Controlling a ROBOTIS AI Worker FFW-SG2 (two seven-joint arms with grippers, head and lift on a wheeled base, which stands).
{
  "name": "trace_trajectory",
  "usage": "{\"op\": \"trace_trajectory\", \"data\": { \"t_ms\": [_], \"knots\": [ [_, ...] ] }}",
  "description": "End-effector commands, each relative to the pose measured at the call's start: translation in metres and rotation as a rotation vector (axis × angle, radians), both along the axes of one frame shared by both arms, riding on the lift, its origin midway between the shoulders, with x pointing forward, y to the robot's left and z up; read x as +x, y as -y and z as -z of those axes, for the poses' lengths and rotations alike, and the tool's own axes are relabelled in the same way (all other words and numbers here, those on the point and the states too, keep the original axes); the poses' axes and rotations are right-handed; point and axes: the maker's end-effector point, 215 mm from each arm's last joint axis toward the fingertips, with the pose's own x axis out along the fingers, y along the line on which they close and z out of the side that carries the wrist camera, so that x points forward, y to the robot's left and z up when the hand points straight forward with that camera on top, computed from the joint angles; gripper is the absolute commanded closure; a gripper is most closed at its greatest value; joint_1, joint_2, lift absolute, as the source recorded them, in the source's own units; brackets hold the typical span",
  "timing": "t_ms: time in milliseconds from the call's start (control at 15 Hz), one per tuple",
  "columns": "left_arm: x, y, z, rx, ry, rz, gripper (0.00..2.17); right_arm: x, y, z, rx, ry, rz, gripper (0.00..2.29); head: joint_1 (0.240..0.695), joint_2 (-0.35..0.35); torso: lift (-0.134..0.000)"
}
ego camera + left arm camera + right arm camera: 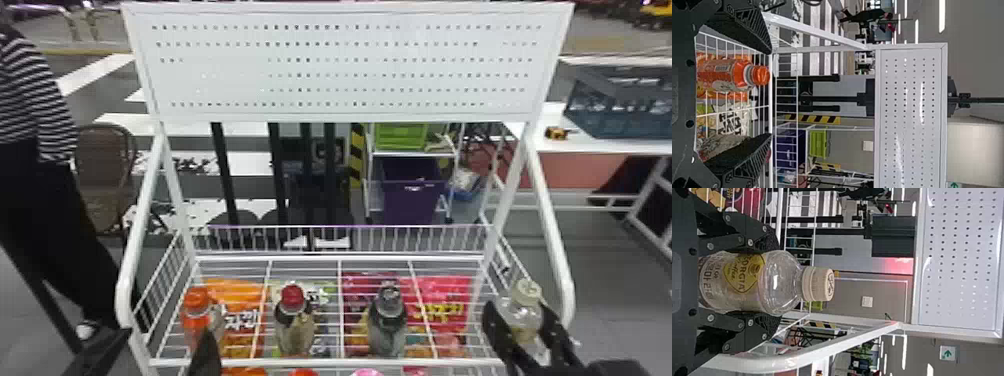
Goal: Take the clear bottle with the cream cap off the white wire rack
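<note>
The clear bottle is upright or nearly so, its cream cap uppermost, at the right end of the white wire rack, near the curved side tube. A yellow patch shows on the bottle's label, and its base is hidden, so whether it hangs over the wires or beyond them cannot be told. The right gripper pinches it by the body, one black finger against each side, with the shoulder and cap standing out past the fingertips. Farther along the rack, toward the left, come a bottle with a dark grey cap, a bottle with a red cap and, at the left end, an orange bottle with an orange cap, each standing apart from the next. The left gripper is near that orange bottle with its fingers spread wide; in the left wrist view the orange bottle shows in the gap, nearer one finger than the other. Among the wires show an orange snack bag and a bright red snack bag. At the near edge, a second red cap and a pink cap show. Above the rack stands a white perforated panel. Behind are a green crate and, below it, a purple bin.
</note>
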Motion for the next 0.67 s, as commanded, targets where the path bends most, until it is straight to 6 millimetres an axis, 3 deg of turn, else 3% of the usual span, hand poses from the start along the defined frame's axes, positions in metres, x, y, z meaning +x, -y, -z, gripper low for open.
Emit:
{"op": "trace_trajectory", "data": {
  "t_ms": [0, 333, 600],
  "knots": [
    [0.001, -0.003, 0.000, 0.001, 0.008, -0.005, 0.14, -0.029, -0.002, -0.025, -0.008, -0.007, -0.006, 1.75, 0.499, 0.000, 0.000],
    [0.002, -0.006, -0.003, 0.002, 0.020, -0.014, 0.14, -0.087, -0.006, -0.055, -0.018, -0.017, -0.039, 1.75, 0.499, 0.000, 0.000],
    [0.005, -0.014, 0.000, 0.010, 0.020, -0.030, 0.14, -0.120, -0.007, -0.071, -0.029, -0.031, -0.060, 1.75, 0.499, 0.000, 0.000]
  ]
}}
